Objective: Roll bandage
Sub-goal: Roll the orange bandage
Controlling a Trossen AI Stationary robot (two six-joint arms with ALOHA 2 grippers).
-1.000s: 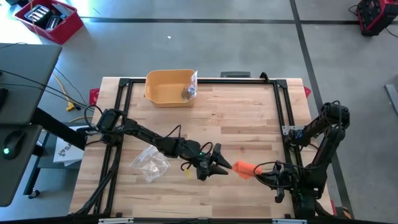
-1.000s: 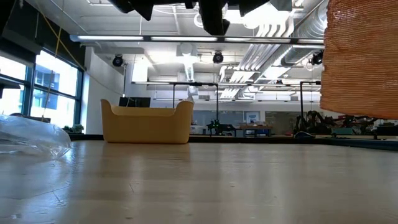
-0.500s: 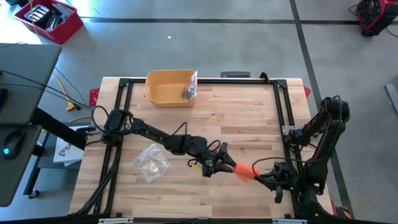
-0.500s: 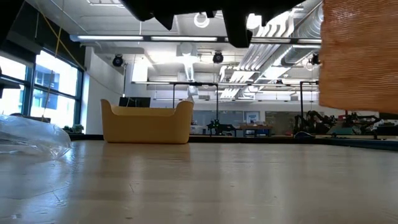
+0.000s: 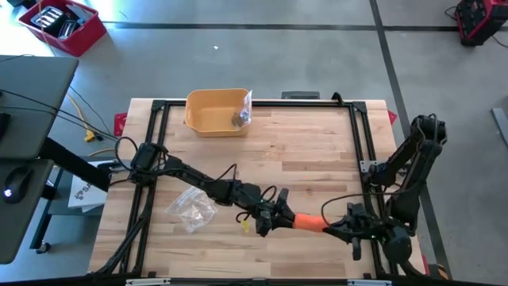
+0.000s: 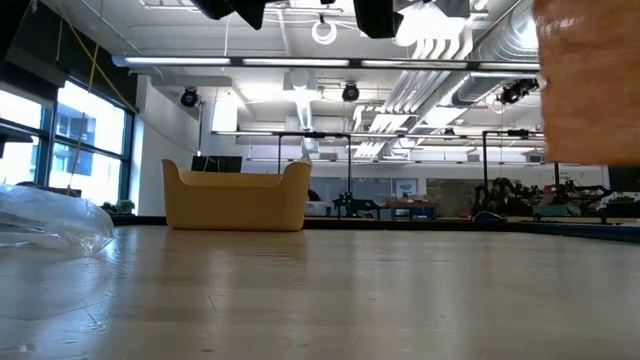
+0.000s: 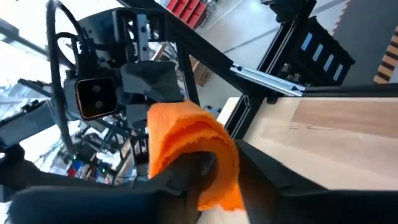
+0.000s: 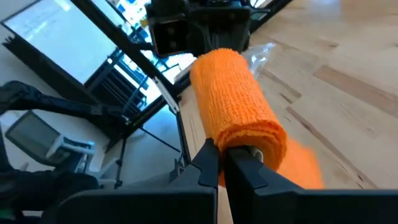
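An orange bandage roll (image 5: 306, 222) is held above the table near its front right, lying roughly left to right between my two grippers. My left gripper (image 5: 279, 222) is at the roll's left end and still closing on it. My right gripper (image 5: 332, 229) is at its right end and shut on it. In the low view the roll (image 6: 592, 85) is well clear of the tabletop. It also shows in the left wrist view (image 7: 189, 140) and the right wrist view (image 8: 233, 112). My left gripper has the roll's left end (image 7: 208, 171) between its two fingers, one finger (image 7: 177, 177) on each side. It comes level from the table's left, along the roll. The roll is lifted clear and sticks out beyond the fingers toward the other arm. My right gripper pinches the roll's right end (image 8: 249, 146) between its two closed fingers (image 8: 210, 163). It comes about level from the table's right, along the roll. The roll is clear of the table; a loose bit of bandage (image 8: 305, 165) hangs beside it.
A clear plastic wrapper (image 5: 192, 208) lies on the table left of the grippers, and shows in the low view (image 6: 50, 225). A yellow bin (image 5: 216, 110) stands at the far edge. A small yellow piece (image 5: 243, 227) lies under the left arm.
My left gripper has gone toward the table's right and a little nearer, up to the roll, and is still closing on its left end. The roll, slanted before, now lies level between the two grippers and has shifted slightly toward the left.
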